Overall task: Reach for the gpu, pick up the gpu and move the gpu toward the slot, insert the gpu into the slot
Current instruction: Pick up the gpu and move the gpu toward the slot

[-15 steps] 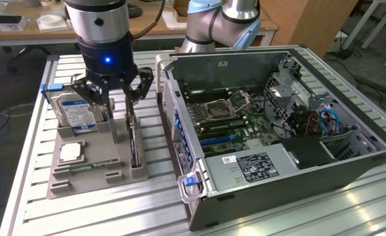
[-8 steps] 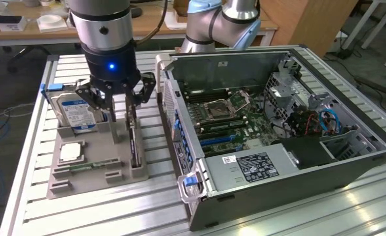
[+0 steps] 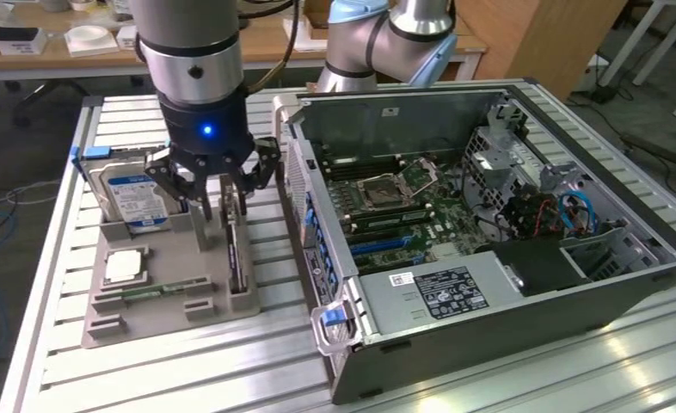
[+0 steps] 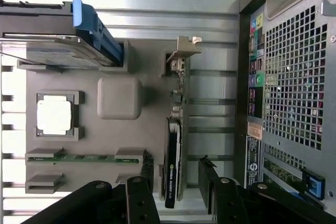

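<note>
tray (image 3: 166, 262): gpu (image 3: 236, 258), hard drive (image 3: 135, 202) | tool (image 3: 225, 225): spread, straddling gpu

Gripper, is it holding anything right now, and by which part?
Nothing is held. The open gripper straddles the thin green circuit card with the black fan, with gaps showing on both sides.

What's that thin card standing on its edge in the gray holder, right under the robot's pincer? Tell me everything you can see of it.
It is the gpu, a thin greenish circuit card with a black fan housing on one face and a bent metal bracket at one end. It stands upright on its long edge in a slot of the gray holder, beside the open computer case. The open pincer straddles its fan end, with a gap on each side.
</note>
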Action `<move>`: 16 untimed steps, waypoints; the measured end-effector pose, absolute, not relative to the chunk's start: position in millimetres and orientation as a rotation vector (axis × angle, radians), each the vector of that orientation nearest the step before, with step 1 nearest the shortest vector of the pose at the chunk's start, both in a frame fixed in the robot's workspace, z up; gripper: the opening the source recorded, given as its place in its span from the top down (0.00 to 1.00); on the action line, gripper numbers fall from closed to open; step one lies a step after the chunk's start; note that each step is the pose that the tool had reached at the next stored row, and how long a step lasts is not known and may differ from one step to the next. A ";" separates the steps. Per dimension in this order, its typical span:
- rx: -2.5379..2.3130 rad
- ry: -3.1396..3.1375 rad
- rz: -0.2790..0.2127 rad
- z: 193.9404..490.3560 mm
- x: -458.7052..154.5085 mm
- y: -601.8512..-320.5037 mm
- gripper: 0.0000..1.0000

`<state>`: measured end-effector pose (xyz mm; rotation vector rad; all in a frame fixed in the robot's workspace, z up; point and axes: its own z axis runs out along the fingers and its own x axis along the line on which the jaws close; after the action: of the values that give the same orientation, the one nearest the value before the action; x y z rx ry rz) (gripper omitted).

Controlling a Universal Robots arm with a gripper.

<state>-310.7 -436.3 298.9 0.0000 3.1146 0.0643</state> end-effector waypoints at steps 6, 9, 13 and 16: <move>0.000 3.113 0.064 287.9 -310.7 -436.4 0.53; 0.000 3.112 0.064 282.4 -310.6 -436.4 0.53; 0.000 3.111 0.064 275.2 -310.6 -436.4 0.53; 0.000 3.110 0.064 269.7 -310.6 -436.4 0.53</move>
<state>-310.6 -436.4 269.7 -0.0002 3.1101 0.0643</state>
